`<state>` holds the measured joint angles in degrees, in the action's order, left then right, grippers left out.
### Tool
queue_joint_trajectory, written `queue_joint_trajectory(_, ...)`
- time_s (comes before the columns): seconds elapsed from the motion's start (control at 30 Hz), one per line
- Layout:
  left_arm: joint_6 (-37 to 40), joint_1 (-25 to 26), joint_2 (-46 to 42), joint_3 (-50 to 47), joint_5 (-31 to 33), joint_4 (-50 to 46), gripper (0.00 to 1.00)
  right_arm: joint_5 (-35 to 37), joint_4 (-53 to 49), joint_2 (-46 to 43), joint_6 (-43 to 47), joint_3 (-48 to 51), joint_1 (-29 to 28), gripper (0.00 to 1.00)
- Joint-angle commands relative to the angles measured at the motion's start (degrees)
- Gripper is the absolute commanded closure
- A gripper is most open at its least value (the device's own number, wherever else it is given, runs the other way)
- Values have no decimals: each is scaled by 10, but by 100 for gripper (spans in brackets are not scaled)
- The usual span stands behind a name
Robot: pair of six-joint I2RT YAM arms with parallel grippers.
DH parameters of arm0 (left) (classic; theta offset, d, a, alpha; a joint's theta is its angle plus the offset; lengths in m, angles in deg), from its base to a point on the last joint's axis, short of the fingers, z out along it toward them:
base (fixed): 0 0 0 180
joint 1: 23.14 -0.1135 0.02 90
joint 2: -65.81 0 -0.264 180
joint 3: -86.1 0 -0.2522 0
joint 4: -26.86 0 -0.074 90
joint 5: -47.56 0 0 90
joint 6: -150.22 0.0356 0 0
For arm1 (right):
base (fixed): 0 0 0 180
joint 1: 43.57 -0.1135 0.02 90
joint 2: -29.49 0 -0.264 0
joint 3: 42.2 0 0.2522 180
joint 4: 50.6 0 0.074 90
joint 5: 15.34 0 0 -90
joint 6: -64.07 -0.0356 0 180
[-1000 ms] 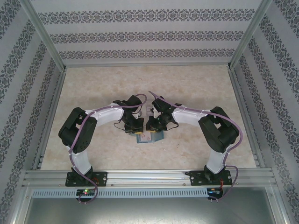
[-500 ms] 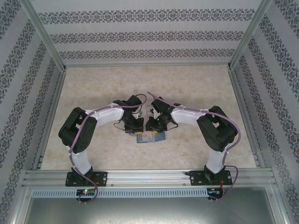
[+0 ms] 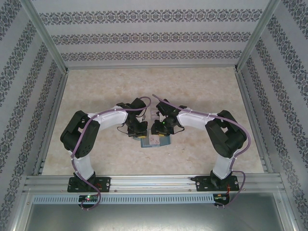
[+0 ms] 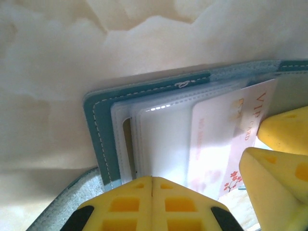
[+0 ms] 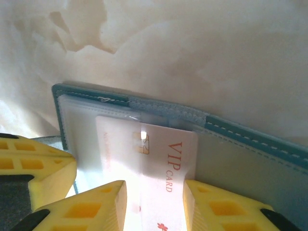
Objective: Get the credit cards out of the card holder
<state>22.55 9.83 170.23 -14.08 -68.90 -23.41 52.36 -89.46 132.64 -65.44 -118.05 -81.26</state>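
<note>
Teal stitched card holder (image 5: 250, 159) lies open and flat, paler grey-blue inside. One whitish-pink VIP card (image 5: 161, 154) with red lettering and little red blossoms sticks partway out of its clear sleeve, slightly tilted.

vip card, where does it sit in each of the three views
top external: vip card, pale patch on the teal card holder, picture centre.
left wrist: card at right, beside the clear sleeves.
right wrist: card bottom centre, lettering readable.
shared landmark: the holder's white-stitched teal edge.
</note>
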Motion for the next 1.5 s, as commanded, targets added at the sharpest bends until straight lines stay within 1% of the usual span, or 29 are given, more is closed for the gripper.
queue_joint_trajectory(0.0, 12, 5, -4, 24, 10, -27, 100, -2, -9, -24, -3, 4, 4, 63)
queue_joint_trajectory(0.23, 11, 12, -5, 38, -7, -25, 100, -3, -8, -16, -1, 11, 10, 64)
queue_joint_trajectory(0.43, 8, 28, 18, 41, -17, -16, 100, 8, -15, -1, 8, 10, 11, 64)
queue_joint_trajectory(0.73, 15, 31, 45, 32, 4, -28, 100, 9, -11, 15, 14, 17, 12, 63)
queue_joint_trajectory(1.07, 22, 31, 52, 28, 20, -38, 100, -54, 64, 5, 0, 54, 28, 65)
queue_joint_trajectory(1.47, 22, 32, 55, 26, 21, -37, 100, -125, 135, -28, -21, 95, 48, 72)
